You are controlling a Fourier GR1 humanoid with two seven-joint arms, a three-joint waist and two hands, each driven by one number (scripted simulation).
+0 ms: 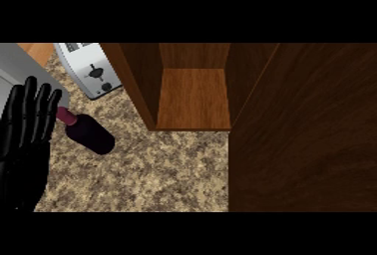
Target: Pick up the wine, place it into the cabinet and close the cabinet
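A dark wine bottle (90,132) stands upright on the speckled stone worktop (162,174), close to the worktop's left edge. Its reddish neck (66,116) points up, while its wide base rests on the worktop. Just beside the neck, at the left edge, the left robot hand (26,124) is held flat with its black fingers (44,102) straight and spread, pointing toward the far edge; it has hold of nothing, and whether a fingertip touches the neck cannot be told. The right robot hand does not appear. Beyond the bottle, near the far left corner of the worktop, stands a silver toaster (90,69), well apart from the bottle's body. To the right of the bottle, past a strip of bare stone, stands a wooden cabinet (193,94), open toward the viewer, with its bare inner shelf (195,99) showing between two dark side walls. Its open door (305,134), a broad panel of dark wood grain, covers the whole right side of the worktop from far edge to near edge.
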